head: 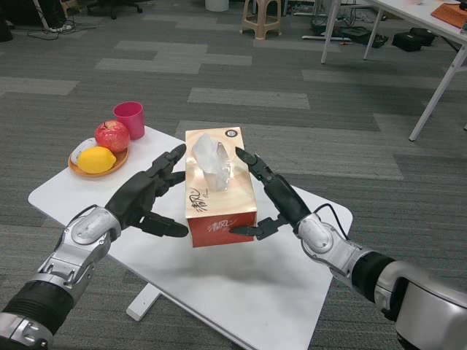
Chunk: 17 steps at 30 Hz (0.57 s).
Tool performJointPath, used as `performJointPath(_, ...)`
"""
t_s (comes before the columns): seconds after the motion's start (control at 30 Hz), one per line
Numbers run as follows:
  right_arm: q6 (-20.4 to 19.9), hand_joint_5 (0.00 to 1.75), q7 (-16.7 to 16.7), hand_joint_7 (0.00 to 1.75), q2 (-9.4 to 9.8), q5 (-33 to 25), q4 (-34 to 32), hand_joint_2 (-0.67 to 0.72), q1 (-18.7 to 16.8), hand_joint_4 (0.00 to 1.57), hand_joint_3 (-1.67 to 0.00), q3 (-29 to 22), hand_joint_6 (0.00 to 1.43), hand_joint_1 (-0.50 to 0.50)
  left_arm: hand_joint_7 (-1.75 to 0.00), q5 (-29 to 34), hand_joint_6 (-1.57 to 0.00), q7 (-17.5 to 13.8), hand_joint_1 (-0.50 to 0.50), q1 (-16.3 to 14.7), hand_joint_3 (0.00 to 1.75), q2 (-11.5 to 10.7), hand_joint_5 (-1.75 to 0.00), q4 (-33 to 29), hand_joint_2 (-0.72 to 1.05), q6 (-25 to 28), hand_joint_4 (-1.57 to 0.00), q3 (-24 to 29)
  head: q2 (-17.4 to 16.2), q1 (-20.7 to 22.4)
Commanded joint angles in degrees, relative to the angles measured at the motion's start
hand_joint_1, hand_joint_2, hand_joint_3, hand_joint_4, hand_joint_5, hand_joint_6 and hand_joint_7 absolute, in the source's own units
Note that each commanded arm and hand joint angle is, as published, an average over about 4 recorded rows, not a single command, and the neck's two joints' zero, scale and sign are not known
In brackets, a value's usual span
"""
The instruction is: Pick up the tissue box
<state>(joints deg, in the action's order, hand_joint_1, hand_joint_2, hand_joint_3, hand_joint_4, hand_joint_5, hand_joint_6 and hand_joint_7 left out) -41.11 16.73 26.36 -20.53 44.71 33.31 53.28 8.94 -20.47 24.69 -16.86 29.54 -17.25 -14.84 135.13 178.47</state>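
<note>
White counter (241, 292) here, small and sitting at an angle, with everything crowded toward its far half. Working left to right: at the far-left corner there's a shallow orange plate (82, 170) holding a lemon (96, 160) in front, a red apple (112, 135) behind it, and something pale on the plate's left edge that I can't make out. A pink cup (130, 118) stands just behind the apple. My guess is the fruit is bunched in that corner to keep the middle free for the arms.

Then the left hand (146, 195) — fingers spread, reaching forward with the tips against or right at the left long side of the tissue box (217, 195), thumb stretched low toward the near corner. I honestly can't tell if it's pressing yet or just touching.

The tissue box itself is orange-red cardboard with a tissue (213, 162) poking up out of the slot. It's between the two hands in the middle of the counter, and its near end looks like it might be slightly lifted, though the shadow underneath doesn't settle that for me.

The right hand (271, 195) mirrors the left one: fingers up along the right long side, thumb hooked at the near-right corner. Makes sense as a two-sided squeeze — the box is too wide for one hand, so palms go on opposite long sides to clamp it. Soft cardboard could buckle if they press too hard.
</note>
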Motion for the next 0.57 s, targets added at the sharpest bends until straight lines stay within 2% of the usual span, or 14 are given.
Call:
performJointPath(0.03,-1.7,0.58,-1.3,0.14,-1.75,1.2,-2.5,-0.54,0.1,0.09,-0.67,0.8,0.00,-0.28,0.00,-0.2,0.00,-1.2,0.50,0.8,0.00,1.5,-0.72,-1.8,0.60,-1.9,0.00,-0.9,0.0,0.0)
performJointPath(0.43,-1.7,0.58,-1.3,0.14,-1.75,1.2,-2.4,-0.54,0.1,0.09,-0.69,0.6,0.00,-0.29,0.00,-0.2,0.00,-1.2,0.50,0.7,0.00,1.5,-0.72,-2.1,0.60,-1.9,0.00,-0.8,0.0,0.0)
performJointPath(0.57,-1.7,0.58,-1.3,0.14,-1.75,1.2,-2.4,-0.54,0.0,0.09,-0.71,0.5,0.00,-0.25,0.00,-0.2,0.00,-1.2,0.50,0.7,0.00,1.5,-0.72,-2.1,0.60,-1.9,0.00,-0.8,-0.1,-0.1)
